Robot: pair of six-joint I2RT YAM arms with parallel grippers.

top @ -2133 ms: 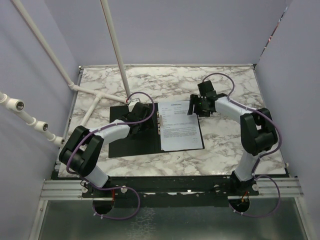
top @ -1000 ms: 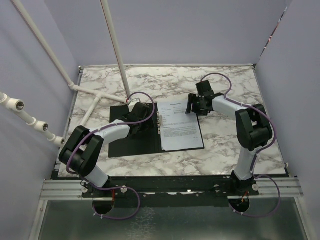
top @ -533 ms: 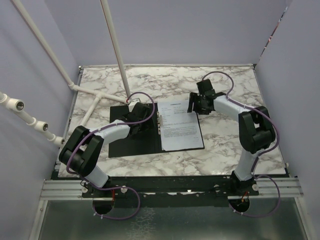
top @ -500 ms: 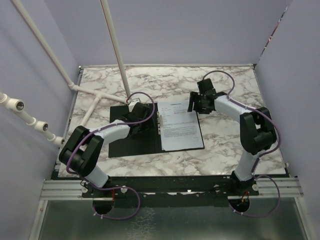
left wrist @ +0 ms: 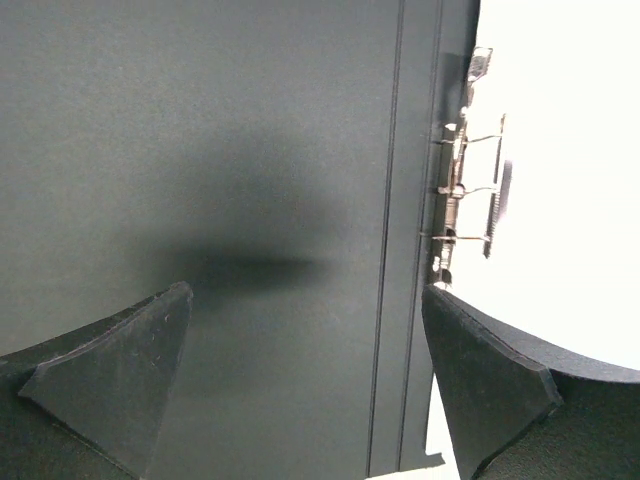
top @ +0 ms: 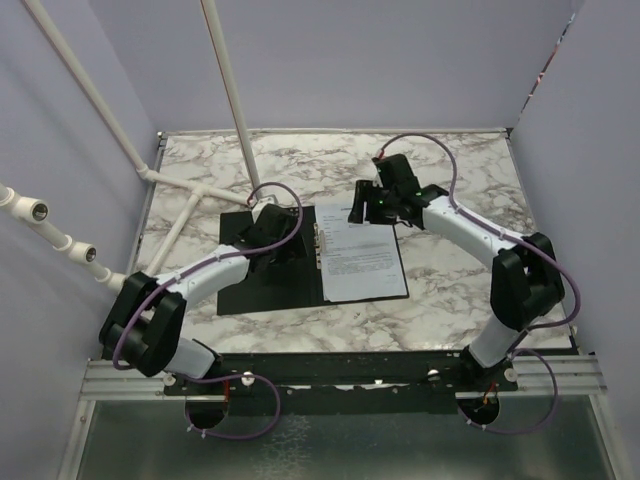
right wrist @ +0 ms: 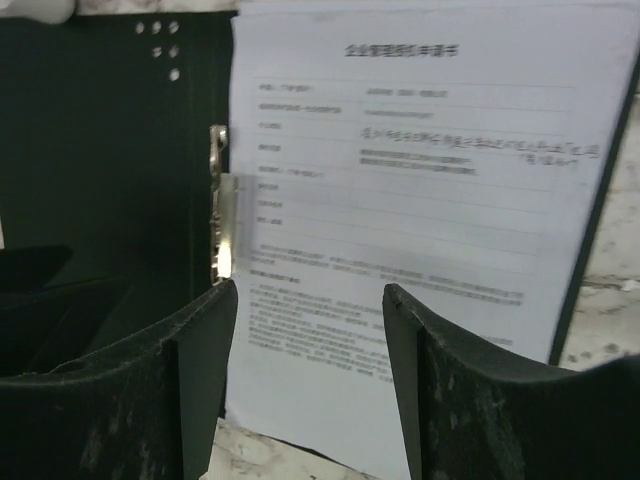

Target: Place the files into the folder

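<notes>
Marble table [top: 450, 290] is filling about a third of the top view. The folder [top: 262, 292] is lying open, black inside up, approx mid-table, a bit twd 9 o'clock. The files [top: 365, 265] are lying flat on its 3 o'clock half. L gripper [top: 270, 225] is hovering over the bare 9 o'clock half nr its 12 o'clock edge. Its jaws are standing wide apart, w/ only plain black btwn them in its own wrist cam. R gripper [top: 363, 207] is hanging over the files' 12 o'clock edge, jaws parted, clasping nothing. The R wrist cam is showing heading + text lines and a thin black folder edge at 3 o'clock. The silver clip [top: 320, 245] is sitting at the spine, and the L wrist cam is showing its wire prongs.
</notes>
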